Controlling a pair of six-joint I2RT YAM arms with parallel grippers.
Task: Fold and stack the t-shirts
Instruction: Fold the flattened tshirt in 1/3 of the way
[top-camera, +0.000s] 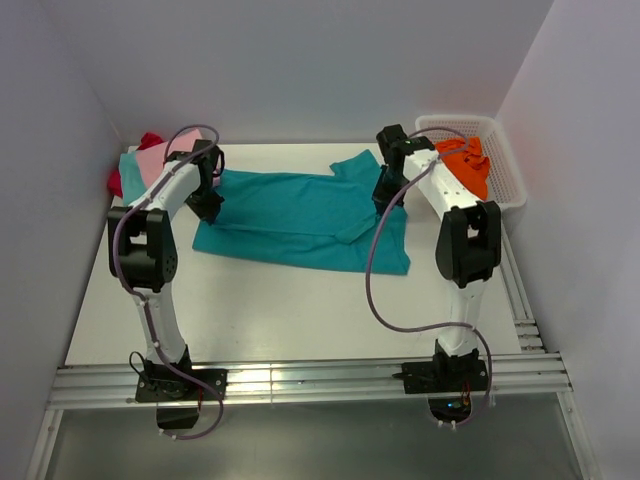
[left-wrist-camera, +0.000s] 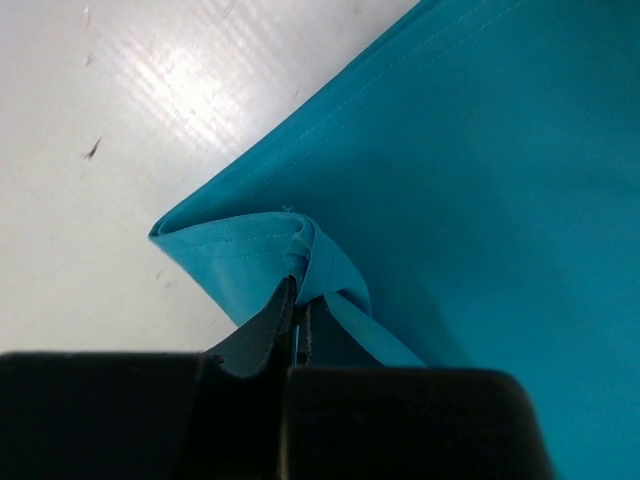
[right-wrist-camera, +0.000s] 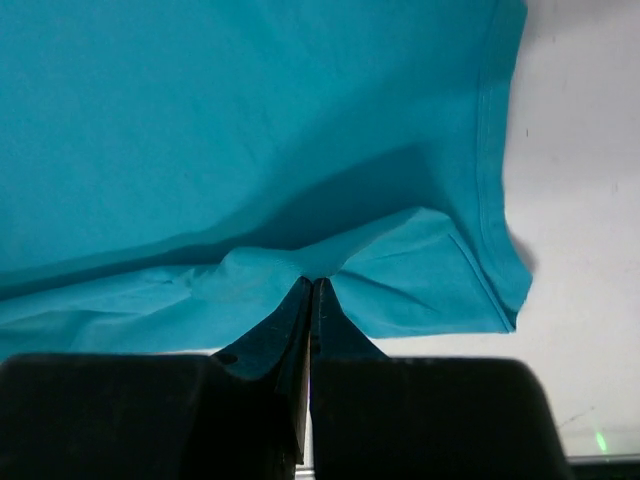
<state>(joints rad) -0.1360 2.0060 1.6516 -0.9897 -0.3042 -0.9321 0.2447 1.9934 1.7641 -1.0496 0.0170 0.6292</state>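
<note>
Teal t-shirt (top-camera: 300, 215), spread across the middle of the table (top-camera: 280, 310). We see the left gripper (left-wrist-camera: 298, 300) clamped on its folded hem corner and the right gripper (right-wrist-camera: 310, 288) clamped on a bunched edge.

Bright, even overhead light, soft shadows, glare patch on table (left-wrist-camera: 190, 80), hot streak on front rail (top-camera: 250, 380), near wrist-view fingers (right-wrist-camera: 270, 345) dark, slightly soft
</note>
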